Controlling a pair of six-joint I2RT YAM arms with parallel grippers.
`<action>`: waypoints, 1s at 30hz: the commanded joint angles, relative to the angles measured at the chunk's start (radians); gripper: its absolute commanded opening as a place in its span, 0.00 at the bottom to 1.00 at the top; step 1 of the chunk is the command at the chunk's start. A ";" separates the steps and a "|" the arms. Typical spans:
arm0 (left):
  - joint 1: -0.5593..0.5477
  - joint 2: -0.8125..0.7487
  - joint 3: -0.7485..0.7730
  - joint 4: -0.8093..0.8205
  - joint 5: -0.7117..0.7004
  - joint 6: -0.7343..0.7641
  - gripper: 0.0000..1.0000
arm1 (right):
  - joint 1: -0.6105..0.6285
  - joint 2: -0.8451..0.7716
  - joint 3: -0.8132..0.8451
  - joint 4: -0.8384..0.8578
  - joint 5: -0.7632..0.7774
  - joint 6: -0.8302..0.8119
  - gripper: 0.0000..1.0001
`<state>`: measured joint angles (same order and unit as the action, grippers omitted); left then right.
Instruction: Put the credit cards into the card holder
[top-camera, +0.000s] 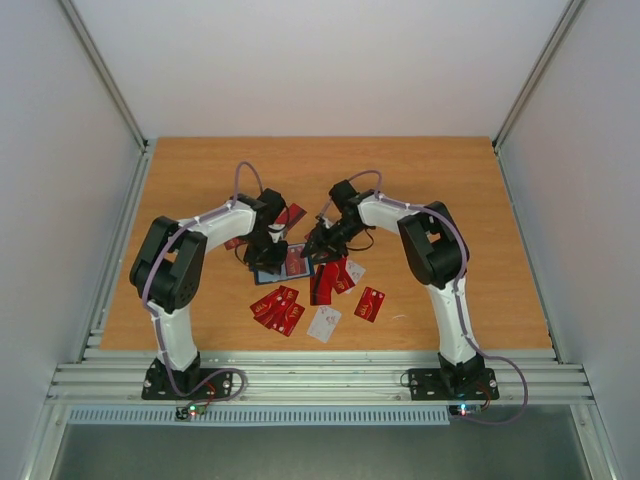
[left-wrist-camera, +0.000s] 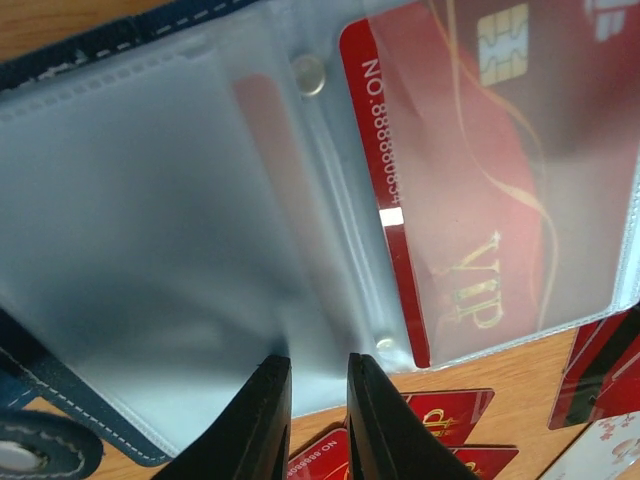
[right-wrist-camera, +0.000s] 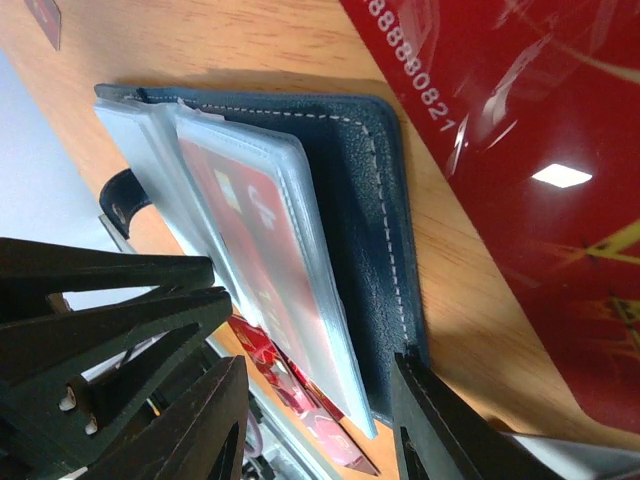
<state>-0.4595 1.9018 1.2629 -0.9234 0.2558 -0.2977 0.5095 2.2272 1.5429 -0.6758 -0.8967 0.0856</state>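
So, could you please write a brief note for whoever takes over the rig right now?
Holder lies open on the table.
Left gripper: jaws nearly together at the edge of its clear sleeves; grip uncertain.
Right gripper: open, straddling the holder's edge.
Done: a red card sits in a sleeve.
Left to do: red cards and two white cards lie loose on the table.
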 joint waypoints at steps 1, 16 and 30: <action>0.005 0.025 -0.008 0.026 0.007 0.023 0.19 | 0.015 0.036 0.049 -0.053 0.004 -0.038 0.41; 0.011 0.033 0.002 0.027 0.016 0.026 0.18 | 0.049 0.019 0.103 -0.132 0.029 -0.070 0.38; 0.012 -0.005 0.004 0.024 0.023 0.006 0.18 | 0.095 0.000 0.204 -0.264 0.107 -0.143 0.36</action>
<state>-0.4492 1.9057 1.2629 -0.9237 0.2729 -0.2844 0.5896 2.2539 1.7042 -0.8761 -0.8227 -0.0284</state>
